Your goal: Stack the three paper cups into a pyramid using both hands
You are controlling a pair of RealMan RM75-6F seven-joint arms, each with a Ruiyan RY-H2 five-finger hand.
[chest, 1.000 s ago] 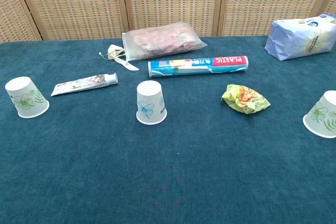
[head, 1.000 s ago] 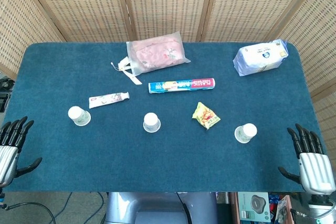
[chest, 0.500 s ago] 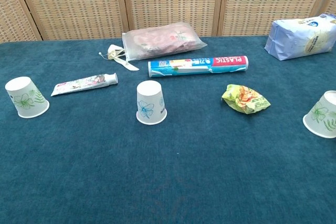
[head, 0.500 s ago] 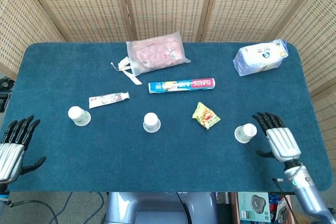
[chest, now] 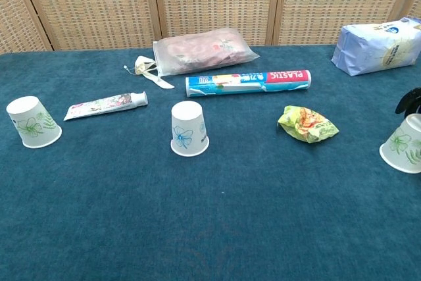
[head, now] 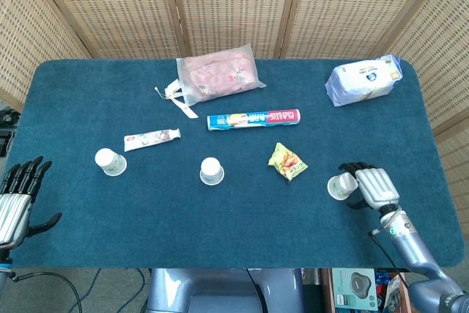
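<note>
Barely started. All three paper cups stand upside down on the blue surface (head: 242, 218), each alone, none stacked.

Landmark: middle cup (head: 212, 171), blue flower print.
- Left cup (head: 110, 161): well apart from the middle cup, out toward the robot's left, just below the toothpaste tube (head: 152, 138).
- Right cup (head: 342, 185): well apart from the middle cup on the other side, past the yellow snack packet (head: 287, 161).
- Beyond the middle cup: plastic wrap box (head: 253, 119), then a pink pouch (head: 218, 75); a tissue pack (head: 363, 80) sits far off toward the right rear corner.

Right robot hand (head: 368, 187): fingers reaching past the right cup's far side, not yet closed on it. Cup looks to be sitting on the surface, not lifted. Chest view shows only dark fingertips (chest: 409, 99) at the cup's top edge. I read this as a grip about to form.

Left robot hand (head: 16, 199): over the near-left edge of the surface, fingers spread, holding nothing, well away from the left cup.

Done: nothing placed. Left: bring two cups side by side as a base, set the third on top. The left cup has no hand near it yet.
</note>
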